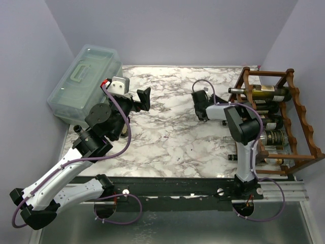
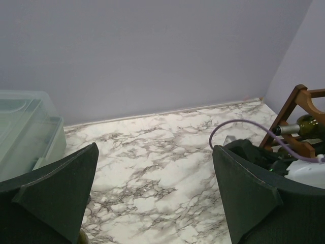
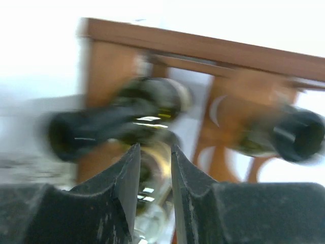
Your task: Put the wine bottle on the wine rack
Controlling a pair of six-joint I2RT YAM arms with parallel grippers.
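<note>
nearest, at about 4 o'clock on the marble table (image 1: 167, 137), the low front rail of the wine rack (image 1: 294, 157) sits near the right arm's base. the rack runs back along the right edge through 3 o'clock. the right gripper (image 3: 154, 150) faces it from the 9 o'clock side, jaws pressed nearly together with nothing between them. its view is blurred, but two bottle necks point back at it. at 10 o'clock the left gripper (image 2: 155, 150) hangs with jaws spread wide and empty, aimed across bare marble.

the wine bottle (image 1: 266, 92) i take for the task's own lies on its side in the top tier at 2 o'clock. it is cradled in the scallops, with its neck poking past the frame towards 9 o'clock. i cannot prove it is the one meant, but the job looks done or nearly so.

it is dark glass: stiff, smooth, breakable, and probably heavy if full. being round, it will roll unless seated in a scallop. the best hold is across the neck or shoulder, where narrow jaws fit; the body looks too wide and slick.

the lower bottles (image 1: 271, 123) and the frame's posts crowd any approach, and the right arm's own elbow (image 1: 244, 124) hangs in front of the rack. far off at 10 to 11 o'clock a translucent lidded box (image 1: 86, 81) sits in the corner, well apart.
</note>
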